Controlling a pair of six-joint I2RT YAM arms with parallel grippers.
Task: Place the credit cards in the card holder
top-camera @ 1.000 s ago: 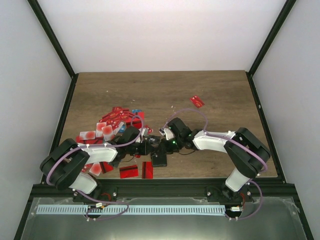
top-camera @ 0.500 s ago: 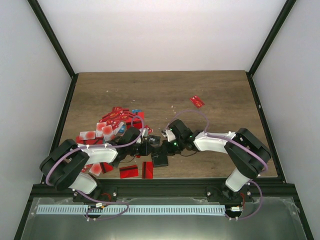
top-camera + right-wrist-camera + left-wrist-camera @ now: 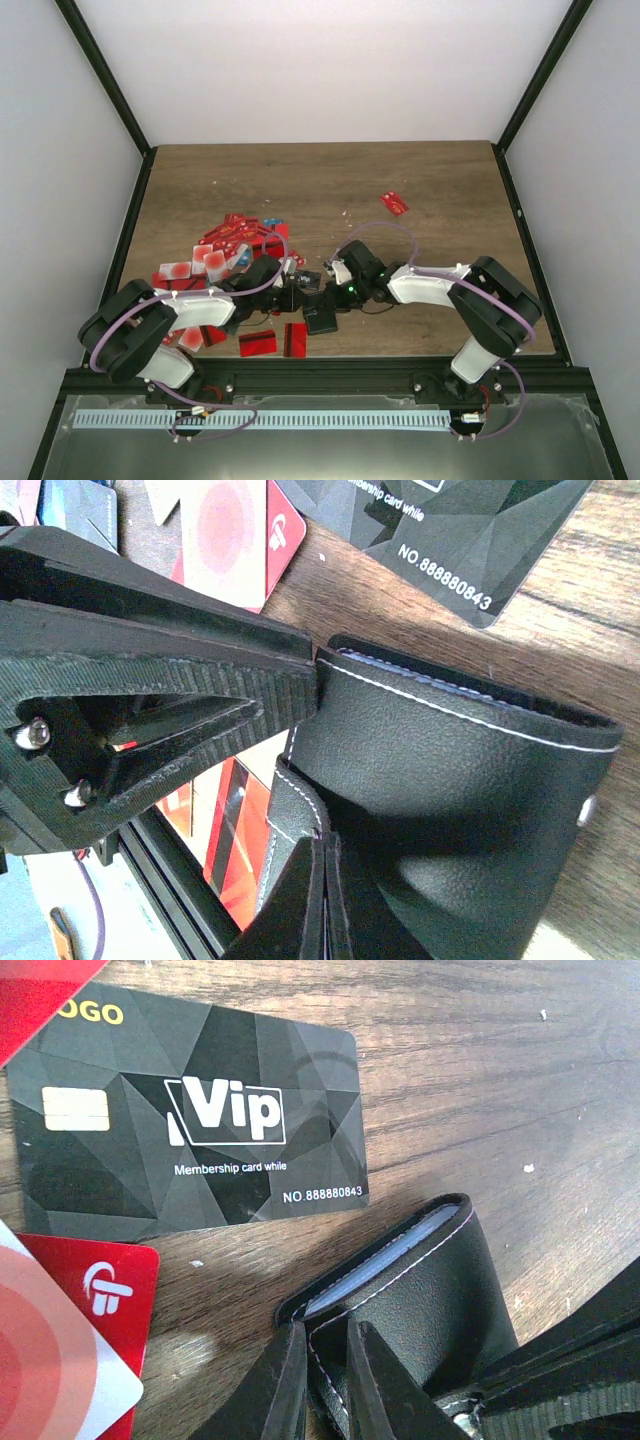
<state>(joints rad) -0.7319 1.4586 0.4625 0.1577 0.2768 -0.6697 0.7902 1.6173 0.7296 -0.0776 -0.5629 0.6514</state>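
Between the two end effectors, the card holder [image 3: 420,1290] sits low over the bench [image 3: 480,1080]. The left end effector [image 3: 325,1335] is clamped on its stitched near edge, and the right end effector [image 3: 325,850] is pinched together on a side flap. The holder's open mouth, with pale card edges showing, faces away from the left fingers, its long axis slanting up to the right. Just ahead lies a black VIP card [image 3: 190,1130], with red credit cards [image 3: 90,1290] to the left.

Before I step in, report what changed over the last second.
The right gripper drifted slightly rightward and back. It and the left gripper stayed clamped on the black leather folding card holder; the red plastic cards lie unmoved.
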